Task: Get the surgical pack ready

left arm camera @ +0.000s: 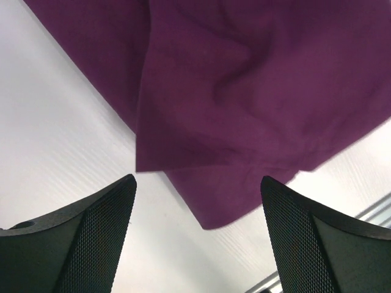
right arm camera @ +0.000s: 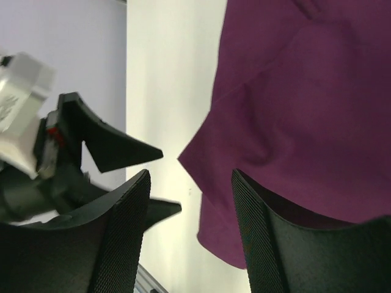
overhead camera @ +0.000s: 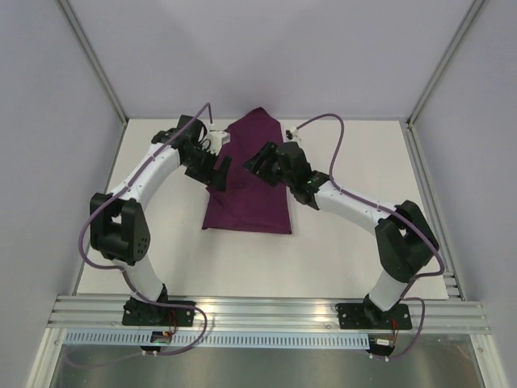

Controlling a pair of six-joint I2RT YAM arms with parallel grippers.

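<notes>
The deep-purple cloth (overhead camera: 252,186) lies folded and bunched on the white table, from the back centre toward the middle. It fills the top of the left wrist view (left arm camera: 256,97) and the right of the right wrist view (right arm camera: 305,110). My left gripper (overhead camera: 216,171) hangs open and empty above the cloth's left edge (left arm camera: 195,183). My right gripper (overhead camera: 257,158) is open and empty above the cloth's upper middle (right arm camera: 190,177). The left gripper's fingers (right arm camera: 116,149) show in the right wrist view. The tray, instruments, gauze and packets are hidden or out of view.
The white table (overhead camera: 347,242) is enclosed by pale walls with aluminium posts (overhead camera: 97,65) at the back corners. A metal rail (overhead camera: 266,311) runs along the near edge, carrying both arm bases.
</notes>
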